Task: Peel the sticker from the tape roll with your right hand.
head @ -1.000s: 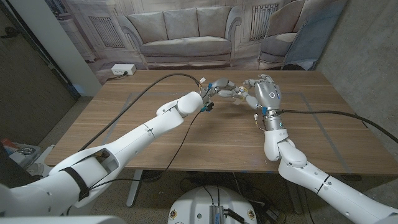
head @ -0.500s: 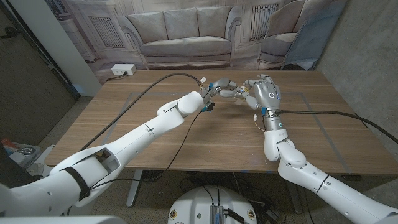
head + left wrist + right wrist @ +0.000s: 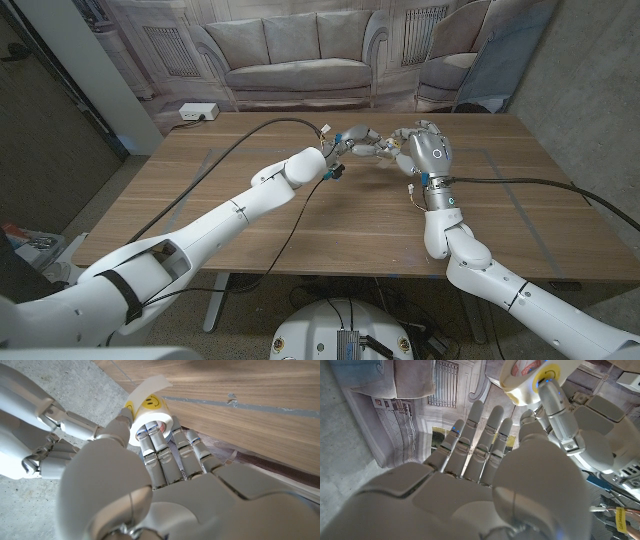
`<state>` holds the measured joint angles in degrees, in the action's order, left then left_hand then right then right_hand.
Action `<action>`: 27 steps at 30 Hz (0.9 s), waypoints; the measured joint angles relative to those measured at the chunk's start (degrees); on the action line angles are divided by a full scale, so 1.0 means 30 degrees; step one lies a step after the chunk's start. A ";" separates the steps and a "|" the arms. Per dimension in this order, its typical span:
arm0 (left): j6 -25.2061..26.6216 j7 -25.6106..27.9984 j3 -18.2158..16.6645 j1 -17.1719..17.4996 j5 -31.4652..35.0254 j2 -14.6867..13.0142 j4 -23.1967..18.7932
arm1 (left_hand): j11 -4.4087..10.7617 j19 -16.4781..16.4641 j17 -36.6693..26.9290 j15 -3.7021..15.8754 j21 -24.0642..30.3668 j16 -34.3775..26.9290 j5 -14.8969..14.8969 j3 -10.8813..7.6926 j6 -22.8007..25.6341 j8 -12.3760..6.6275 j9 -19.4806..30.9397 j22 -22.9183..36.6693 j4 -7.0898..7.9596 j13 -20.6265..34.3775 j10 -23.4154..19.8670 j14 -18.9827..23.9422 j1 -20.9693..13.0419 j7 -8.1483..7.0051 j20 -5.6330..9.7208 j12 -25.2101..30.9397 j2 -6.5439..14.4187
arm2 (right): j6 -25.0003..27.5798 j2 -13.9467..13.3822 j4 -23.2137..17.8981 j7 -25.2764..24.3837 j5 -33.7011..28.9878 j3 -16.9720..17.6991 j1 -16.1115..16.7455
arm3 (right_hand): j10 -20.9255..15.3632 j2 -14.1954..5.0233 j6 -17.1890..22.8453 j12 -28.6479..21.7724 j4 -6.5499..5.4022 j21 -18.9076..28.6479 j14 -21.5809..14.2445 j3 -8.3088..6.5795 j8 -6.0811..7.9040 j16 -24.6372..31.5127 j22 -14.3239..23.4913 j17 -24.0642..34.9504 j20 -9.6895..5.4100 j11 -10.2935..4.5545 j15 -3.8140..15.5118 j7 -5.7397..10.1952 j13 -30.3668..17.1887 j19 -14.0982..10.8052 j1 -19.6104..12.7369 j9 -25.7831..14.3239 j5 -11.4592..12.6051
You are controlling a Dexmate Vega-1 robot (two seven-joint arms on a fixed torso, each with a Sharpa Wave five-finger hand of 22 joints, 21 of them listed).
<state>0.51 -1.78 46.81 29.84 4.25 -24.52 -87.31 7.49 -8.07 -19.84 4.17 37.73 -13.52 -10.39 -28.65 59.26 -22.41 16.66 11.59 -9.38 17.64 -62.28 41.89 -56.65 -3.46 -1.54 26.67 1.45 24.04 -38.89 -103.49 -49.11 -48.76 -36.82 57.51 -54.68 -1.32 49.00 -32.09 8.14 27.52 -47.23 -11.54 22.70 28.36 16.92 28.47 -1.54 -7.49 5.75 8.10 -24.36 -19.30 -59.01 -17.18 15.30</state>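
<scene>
**Sticker pinch on the held roll: grip being set, peel not yet done**

Over the far middle of the wooden table, held aloft: the tape roll, white, gripped by the left hand with fingers through its core and another against its outer face. On the roll's rim, the yellow smiley sticker, with a loose pale tab of tape lifted just beside it. Meeting it from the other side, the right hand, most fingers spread and upright, its thumb tip close by the roll in the right wrist view. That hand not yet pinching the sticker's edge.

Step in hand, by judgement: securing a hold on the sticker's edge. Sticker apparently in place on the roll.

Next move calls for: a fingertip worked under the sticker's rim, a firm pinch, then a slow pull away from the roll along its surface, left hand steady against the tug. Risk: pinching the tape tab instead of the sticker.
</scene>
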 measured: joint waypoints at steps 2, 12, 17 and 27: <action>0.0000 0.0081 -0.0055 0.0039 0.0025 -0.0050 -0.0035 | 0.0001 0.0000 0.0000 0.0000 0.0070 0.0000 0.0002 0.0000 0.0000 0.0000 -0.0002 0.0000 0.0000 0.0001 0.0001 0.0000 0.0000 0.0001 0.0000 0.0000 0.0000 | 0.0020 -0.0017 0.0001 -0.0047 0.0049 0.0006 0.0029 | 0.0088 0.0000 0.0000 0.0000 0.0000 0.0035 -0.0025 -0.0001 0.0000 -0.0011 0.0000 0.0035 0.0000 -0.0086 0.0024 0.0000 -0.0079 0.0000 0.0000 0.0000 0.0000; -0.0086 0.0450 -0.0271 0.0159 0.0105 -0.0126 -0.0194 | 0.0005 0.0000 -0.0090 -0.0026 0.0139 0.0023 0.0015 -0.0085 0.0000 0.0002 -0.0011 -0.0001 -0.0085 0.0003 0.0004 0.0035 0.0000 0.0000 0.0000 0.0052 0.0000 | 0.0041 -0.0184 -0.0009 -0.0098 0.0172 0.0070 0.0141 | 0.0310 -0.0084 -0.0352 0.0000 -0.0080 0.0152 -0.0024 0.0080 0.0000 -0.0146 -0.0002 0.0113 0.0002 -0.0098 0.0024 -0.0011 -0.0327 0.0000 -0.0084 0.0056 0.0000; -0.0108 0.0474 -0.0337 0.0219 0.0119 -0.0177 -0.0230 | 0.0030 0.0000 -0.0092 -0.0025 0.0211 0.0024 0.0055 -0.0084 -0.0001 0.0005 -0.0015 -0.0001 -0.0084 0.0003 0.0029 0.0036 0.0000 0.0000 0.0000 0.0069 0.0000 | 0.0042 -0.0252 -0.0042 -0.0098 0.0190 0.0087 0.0181 | 0.0310 -0.0101 -0.0410 0.0000 -0.0080 0.0257 -0.0024 0.0080 0.0000 -0.0296 0.0026 0.0122 0.0002 -0.0098 0.0023 -0.0069 -0.0411 0.0000 -0.0101 0.0146 0.0000; -0.0119 0.0459 -0.0370 0.0265 0.0095 -0.0204 -0.0282 | 0.0033 0.0000 -0.0175 -0.0025 0.0256 0.0036 -0.0007 -0.0082 0.0069 0.0021 -0.0023 -0.0002 -0.0083 0.0003 0.0033 0.0038 0.0000 -0.0070 0.0000 0.0085 0.0000 | 0.0047 -0.0262 -0.0054 -0.0132 0.0191 0.0094 0.0178 | 0.0415 -0.0275 -0.0518 -0.0147 -0.0079 0.0366 -0.0059 0.0079 0.0000 -0.0305 0.0088 0.0221 -0.0113 -0.0203 -0.0011 0.0029 -0.0611 0.0116 -0.0429 0.0233 0.0150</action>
<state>0.15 -0.40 45.70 30.64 4.53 -25.13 -88.15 7.59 -8.07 -20.36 4.10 38.50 -13.41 -10.41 -28.90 59.47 -22.35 16.60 11.58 -9.62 17.65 -62.18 42.00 -56.66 -3.67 -1.54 26.92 1.45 24.19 -39.68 -103.66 -49.50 -48.18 -36.54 58.05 -53.43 -2.14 47.44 -32.53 7.90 28.62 -47.40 -11.30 22.70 27.44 17.18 29.13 -1.88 -8.10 5.72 8.19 -26.19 -18.95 -60.30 -16.48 15.75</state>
